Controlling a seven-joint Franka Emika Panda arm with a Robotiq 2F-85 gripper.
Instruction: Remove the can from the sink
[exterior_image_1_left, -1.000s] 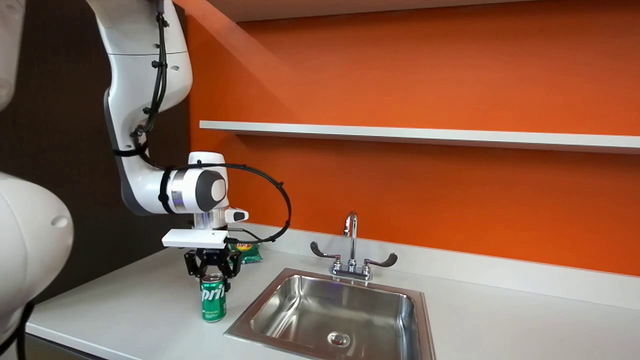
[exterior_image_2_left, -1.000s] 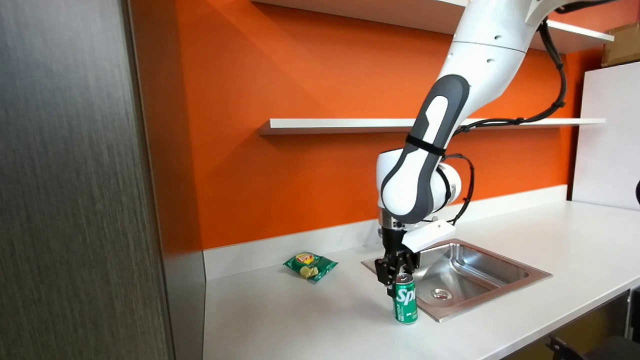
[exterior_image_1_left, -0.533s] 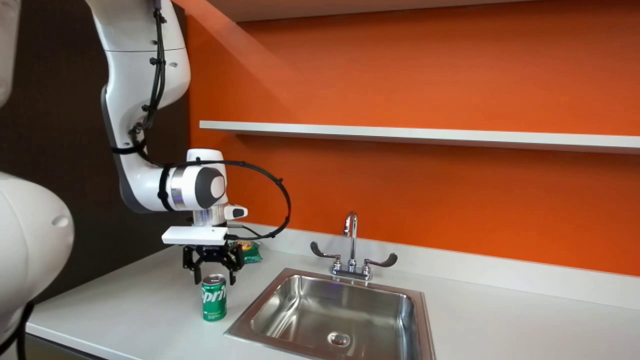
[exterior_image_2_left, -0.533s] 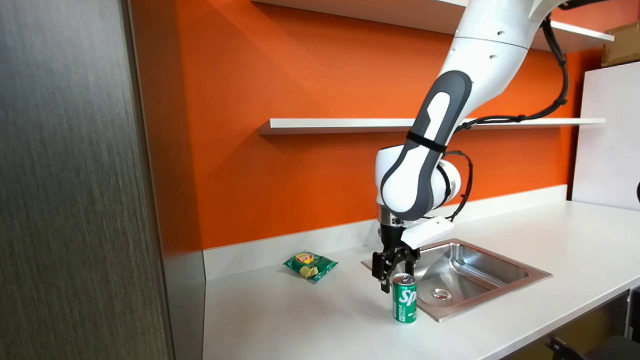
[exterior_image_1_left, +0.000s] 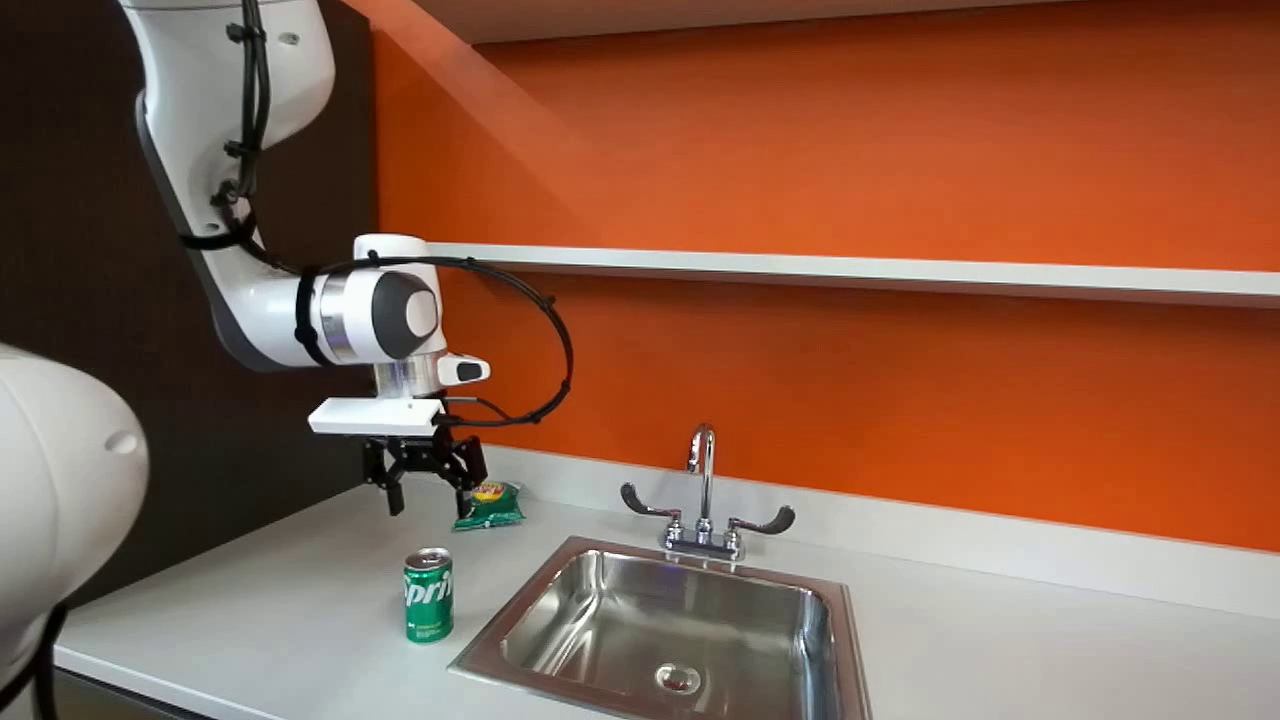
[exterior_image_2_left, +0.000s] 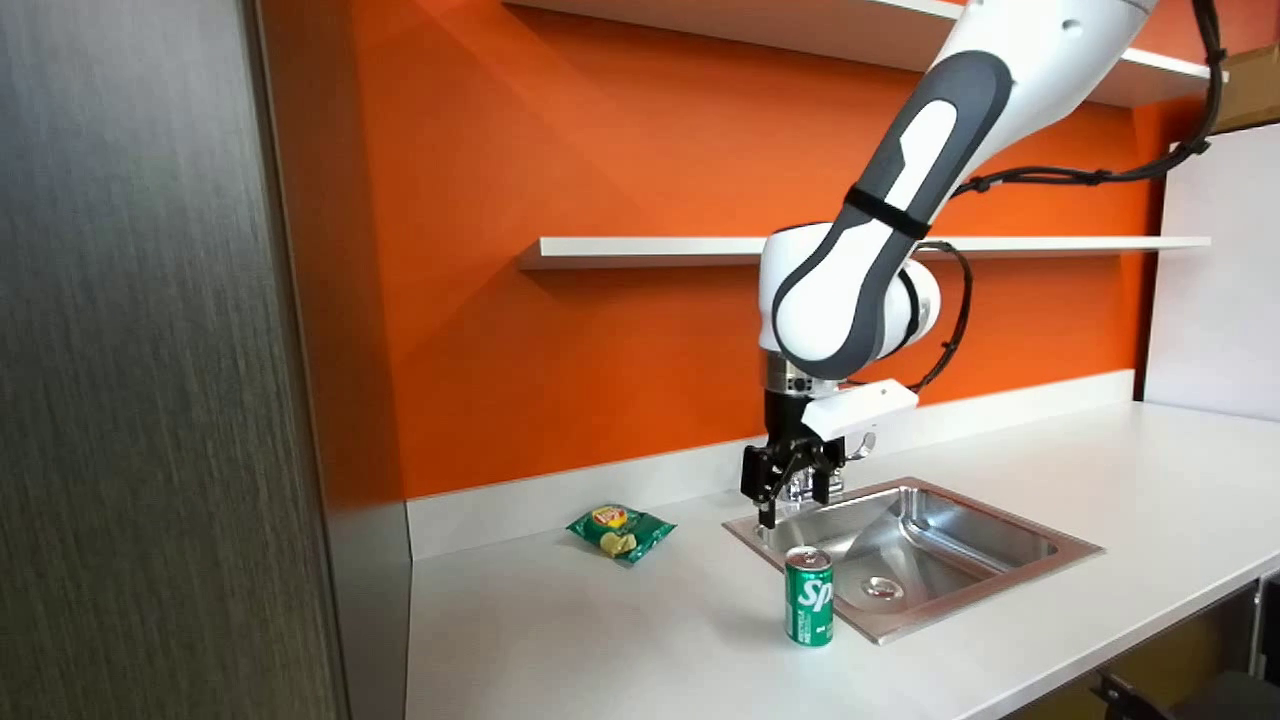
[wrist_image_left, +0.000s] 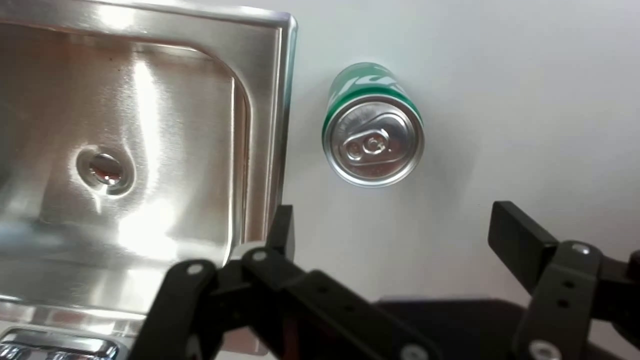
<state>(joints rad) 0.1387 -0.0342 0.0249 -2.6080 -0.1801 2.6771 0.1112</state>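
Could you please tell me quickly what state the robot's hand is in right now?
Black two-fingered hand: open, holding nothing; the green cylindrical metal can stands upright below, apart from it, on the white countertop.

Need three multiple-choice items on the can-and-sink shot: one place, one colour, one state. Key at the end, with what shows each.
1. Where is the can relative to the sink?
A) inside it
B) beside it
C) beneath it

2. What is the main colour of the chip bag?
A) green
B) red
C) blue

3. What state is the gripper in?
A) shut on the can
B) shut, holding nothing
C) open, holding nothing

Key:
1: B, since the wrist view shows a strip of counter between the two.
2: A, since both exterior views show it mostly green.
3: C, since its fingers stand wide apart in the wrist view, and the can is below them, ungripped, in both exterior views.
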